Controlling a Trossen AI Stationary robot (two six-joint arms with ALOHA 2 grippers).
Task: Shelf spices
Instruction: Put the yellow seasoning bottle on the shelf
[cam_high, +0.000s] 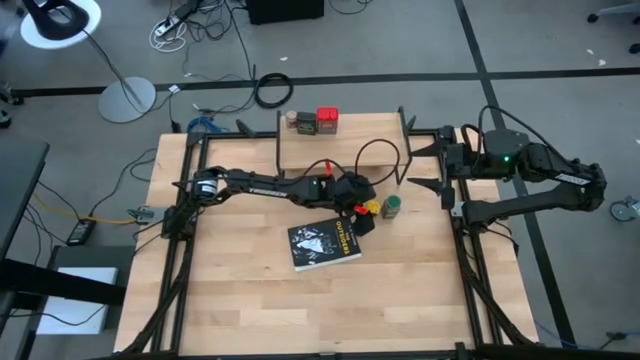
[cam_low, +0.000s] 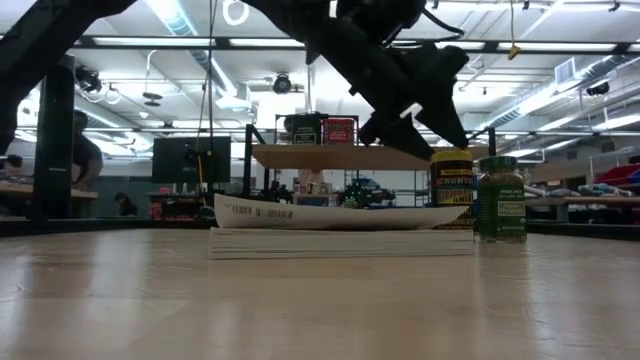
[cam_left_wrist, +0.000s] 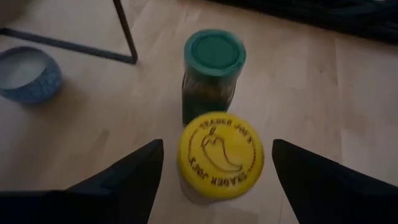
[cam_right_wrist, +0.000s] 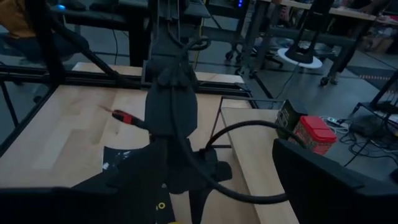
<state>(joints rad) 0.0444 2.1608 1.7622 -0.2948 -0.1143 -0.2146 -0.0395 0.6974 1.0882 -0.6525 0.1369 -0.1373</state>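
The yellow-topped jar stands upright on the table beside the green-topped jar. My left gripper hovers over the yellow lid, open, one finger on each side and clear of it. The low view shows its fingertips just above the yellow-topped jar. The pale jar, dark tin and red tin stand on the shelf at the far side. My right gripper waits open near the table's right edge.
A flat black book lies on the table just near of the two jars. A thin black shelf leg stands beyond the green-topped jar, and a round blue thing lies past it. A cable loops over the shelf plank.
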